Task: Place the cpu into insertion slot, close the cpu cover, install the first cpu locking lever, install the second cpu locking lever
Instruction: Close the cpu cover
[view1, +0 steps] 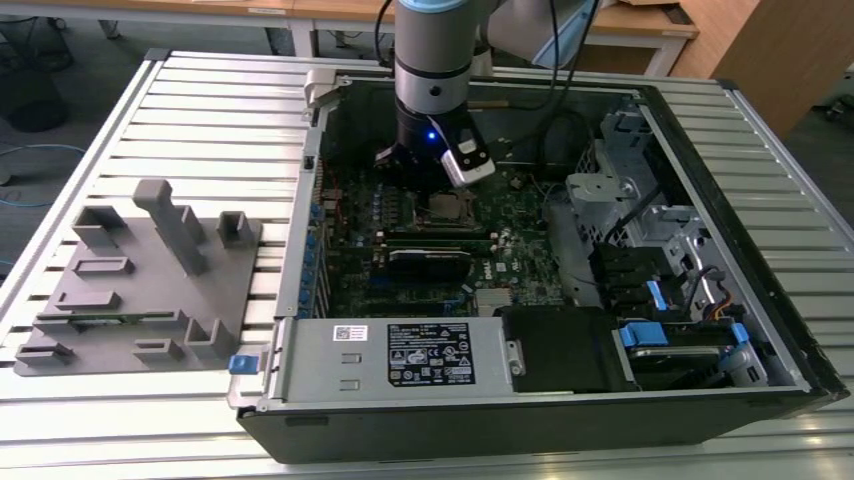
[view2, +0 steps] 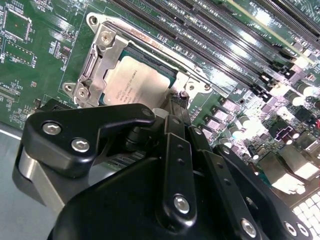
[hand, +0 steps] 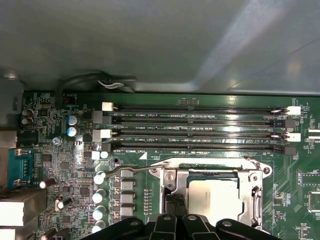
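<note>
Gripper (view2: 177, 101) fingers pressed together, tips at socket edge. cpu (view2: 134, 82) seated in socket, framed by lowered cpu cover (view2: 107, 55), beside memory slots (hand: 200, 127), mid-motherboard (hand: 65, 165), inside open case (view1: 534, 435).

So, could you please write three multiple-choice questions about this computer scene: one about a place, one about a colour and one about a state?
1. Where is the cpu? A seated on the motherboard; B held in the air; C outside the case.
2. What colour is the motherboard? A red; B white; C green.
3. How is the cpu cover? A standing upright; B lying flat around the cpu; C taken off.
Answers: 1 A, both wrist views show it sitting on the board inside the cover's window. 2 C, the board is green in both wrist views. 3 B, the metal frame lies flat along the chip's edges.
</note>
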